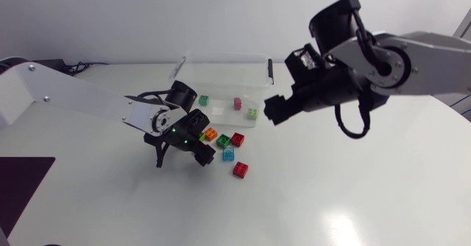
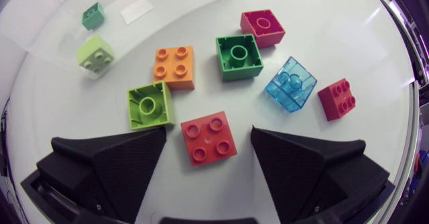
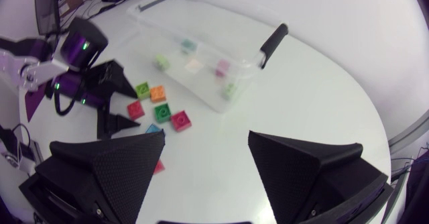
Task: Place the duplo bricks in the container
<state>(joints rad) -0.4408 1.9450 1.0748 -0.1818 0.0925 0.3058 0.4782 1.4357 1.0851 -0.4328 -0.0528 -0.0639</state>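
Left tool (image 2: 208, 130): low over the counter (image 2: 362, 29), its two fingers spread wide; holds nothing.
Orange-red brick (image 2: 209, 138): studs up, between the left tool's fingers, with a gap on either side.
Lime brick (image 2: 149, 105): hollow side up, just beside the tip of one finger; contact cannot be told.
Orange brick (image 2: 175, 67): studs up, ahead of the lime brick and close against it.
Dark green brick (image 2: 238, 56): hollow side up, beside the orange brick.
Crimson brick (image 2: 263, 27): hollow side up, just beyond the dark green brick.
Clear blue brick (image 2: 291, 83): tilted on an edge, between the dark green brick and the red brick (image 2: 337, 98).
Loose group: all seven bricks lie on the counter, outside the container and near its long front wall.
Container (image 1: 221, 58): clear, open-topped box at the far middle of the counter, with a black handle (image 1: 269, 71) at its right end.
Contents: a green brick (image 1: 204, 99), a pink brick (image 1: 238, 103) and two pale green bricks (image 1: 252, 113) on the floor of the container, with a white label (image 1: 218, 110) among them.
Right tool (image 3: 206, 135): raised above the counter beside the handle end of the container, fingers wide apart, nothing between them.
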